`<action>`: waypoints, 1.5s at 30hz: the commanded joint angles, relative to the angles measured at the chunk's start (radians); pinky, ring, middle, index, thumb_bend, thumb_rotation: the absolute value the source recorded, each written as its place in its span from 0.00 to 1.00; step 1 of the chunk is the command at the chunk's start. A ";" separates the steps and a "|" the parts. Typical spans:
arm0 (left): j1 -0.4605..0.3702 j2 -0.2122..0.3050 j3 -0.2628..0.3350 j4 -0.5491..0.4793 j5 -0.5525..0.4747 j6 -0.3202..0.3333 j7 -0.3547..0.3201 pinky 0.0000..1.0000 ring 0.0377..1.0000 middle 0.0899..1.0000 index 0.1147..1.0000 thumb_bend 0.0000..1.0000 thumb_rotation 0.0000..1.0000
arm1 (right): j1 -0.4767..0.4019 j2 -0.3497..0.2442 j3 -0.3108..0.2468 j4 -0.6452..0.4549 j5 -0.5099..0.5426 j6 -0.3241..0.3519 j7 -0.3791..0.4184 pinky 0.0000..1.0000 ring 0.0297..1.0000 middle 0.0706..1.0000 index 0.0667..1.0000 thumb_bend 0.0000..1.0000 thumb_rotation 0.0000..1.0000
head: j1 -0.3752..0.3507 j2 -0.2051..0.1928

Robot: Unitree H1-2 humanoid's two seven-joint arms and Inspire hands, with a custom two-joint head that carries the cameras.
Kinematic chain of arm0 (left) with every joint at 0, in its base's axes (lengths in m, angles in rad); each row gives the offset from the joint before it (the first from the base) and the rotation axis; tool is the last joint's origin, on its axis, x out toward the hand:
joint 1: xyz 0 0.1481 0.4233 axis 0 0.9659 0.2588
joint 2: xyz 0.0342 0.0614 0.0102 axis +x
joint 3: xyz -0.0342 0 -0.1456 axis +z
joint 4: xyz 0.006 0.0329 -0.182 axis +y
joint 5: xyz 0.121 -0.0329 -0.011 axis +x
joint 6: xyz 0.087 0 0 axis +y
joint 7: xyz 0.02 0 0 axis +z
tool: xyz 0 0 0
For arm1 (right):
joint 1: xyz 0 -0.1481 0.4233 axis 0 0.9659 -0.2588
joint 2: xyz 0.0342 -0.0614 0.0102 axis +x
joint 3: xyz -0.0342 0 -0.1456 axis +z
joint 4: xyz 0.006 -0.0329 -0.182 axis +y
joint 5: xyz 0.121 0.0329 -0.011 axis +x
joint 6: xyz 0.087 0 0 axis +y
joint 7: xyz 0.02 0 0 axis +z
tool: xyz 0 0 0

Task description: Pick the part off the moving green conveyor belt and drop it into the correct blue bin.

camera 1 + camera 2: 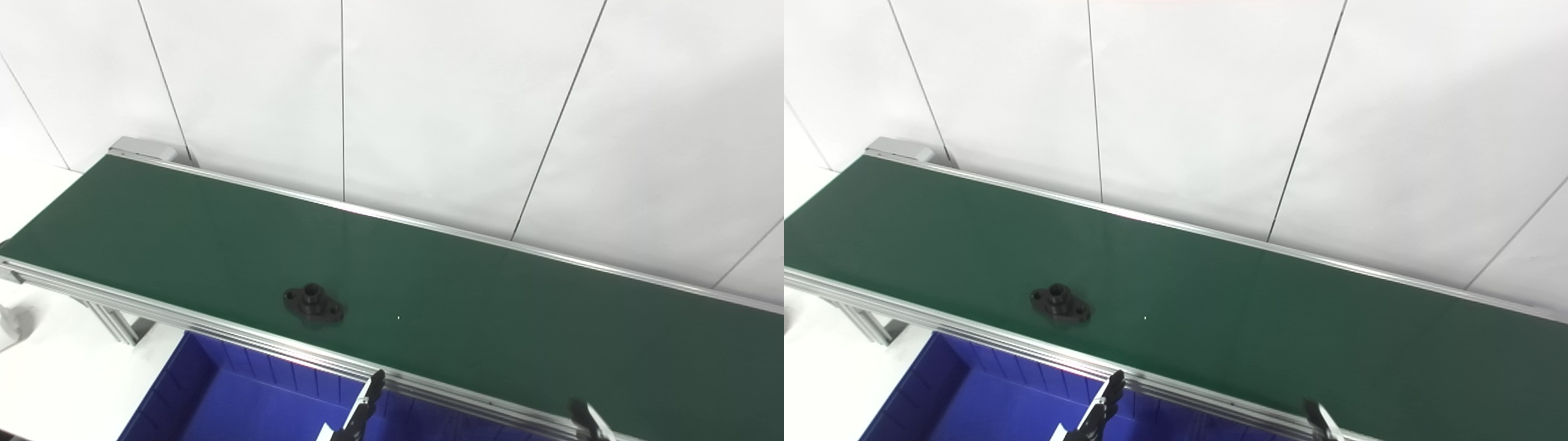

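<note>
With the black flanged part [313, 304] riding the green conveyor belt [490, 306] near its near edge, left of both hands, whose grip I cannot tell from the fingertips poking up at the bottom, a late reach by the left hand [361, 411] or right hand [589, 421] could miss it and leave the blue bin [184, 380] without it.

Very little of the robot shows, only fingertips poking up at the bottom edge of both views. The left hand [361, 413] appears as a slim black finger with a segmented, ridged outline and glossy dark plastic, and a small white or pale grey panel sits at its base. The right hand [591, 421] shows a rounded black fingertip beside a narrow light grey or silvery strip. No cables, screws or markings can be made out.
</note>
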 commanded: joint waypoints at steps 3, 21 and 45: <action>0.009 -0.036 -0.019 -0.035 0.003 -0.005 -0.016 1.00 1.00 1.00 1.00 0.82 0.83 | -0.087 0.015 0.023 -0.099 -0.100 0.141 0.070 0.67 0.78 0.79 0.82 0.91 0.26 | -0.009 0.006; 0.020 -0.053 -0.026 -0.070 0.001 0.013 -0.041 1.00 1.00 1.00 1.00 0.78 0.82 | -0.520 0.060 0.231 -0.002 -0.476 0.503 0.331 0.65 0.73 0.76 0.77 0.93 0.34 | -0.007 0.023; 0.049 -0.083 -0.061 -0.112 0.050 0.044 -0.033 1.00 1.00 1.00 1.00 0.79 0.86 | -0.789 0.125 0.444 0.418 -0.552 0.595 0.312 0.55 0.63 0.69 0.76 0.96 0.36 | 0.044 0.050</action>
